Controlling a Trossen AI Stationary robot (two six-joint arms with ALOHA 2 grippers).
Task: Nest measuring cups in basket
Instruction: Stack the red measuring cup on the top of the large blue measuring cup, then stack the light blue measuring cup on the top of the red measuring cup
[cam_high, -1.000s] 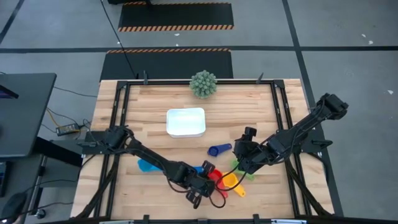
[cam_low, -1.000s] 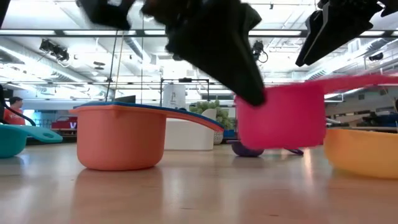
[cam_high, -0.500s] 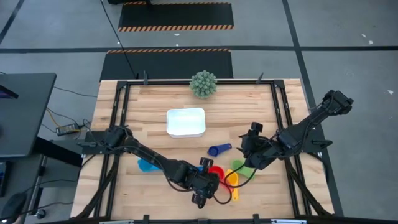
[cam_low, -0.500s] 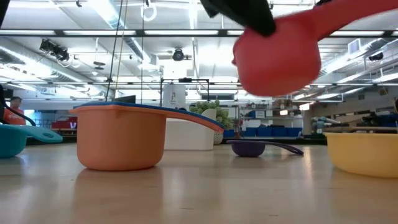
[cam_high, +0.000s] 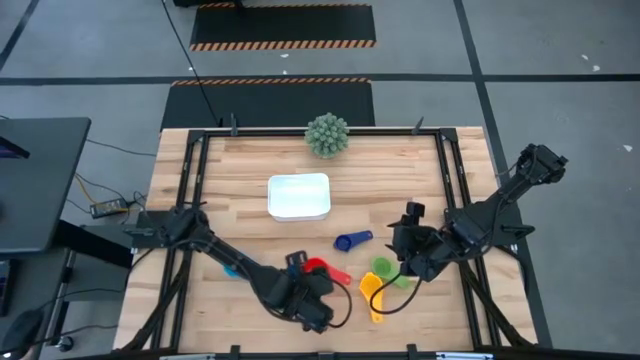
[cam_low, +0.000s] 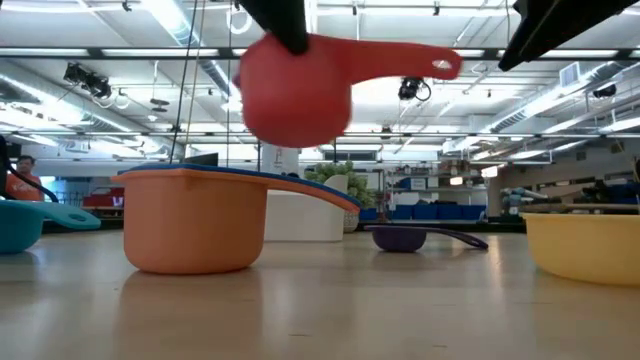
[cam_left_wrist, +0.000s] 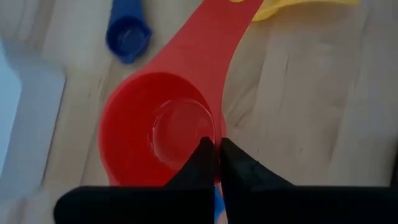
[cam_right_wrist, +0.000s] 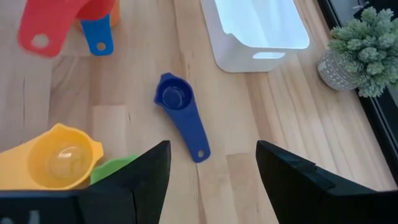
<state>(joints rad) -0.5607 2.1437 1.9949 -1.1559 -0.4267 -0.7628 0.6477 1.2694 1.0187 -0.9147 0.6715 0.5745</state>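
L gripper (cam_left_wrist: 214, 163) is pinching rim of red cup (cam_left_wrist: 158, 134), carrying it above the orange cup (cam_low: 195, 220), near front of table. Rigid, light plastic, prob. slick; rim pinch looks adequate. R gripper (cam_right_wrist: 211, 168) is hanging with jaws apart, empty. Basket (cam_high: 298, 196) is sitting well apart.

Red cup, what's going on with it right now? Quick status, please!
Left gripper shut on red cup, lifted above orange cup. Right gripper open, empty, near green cup. White basket holds no cups yet. Path looks unobstructed.
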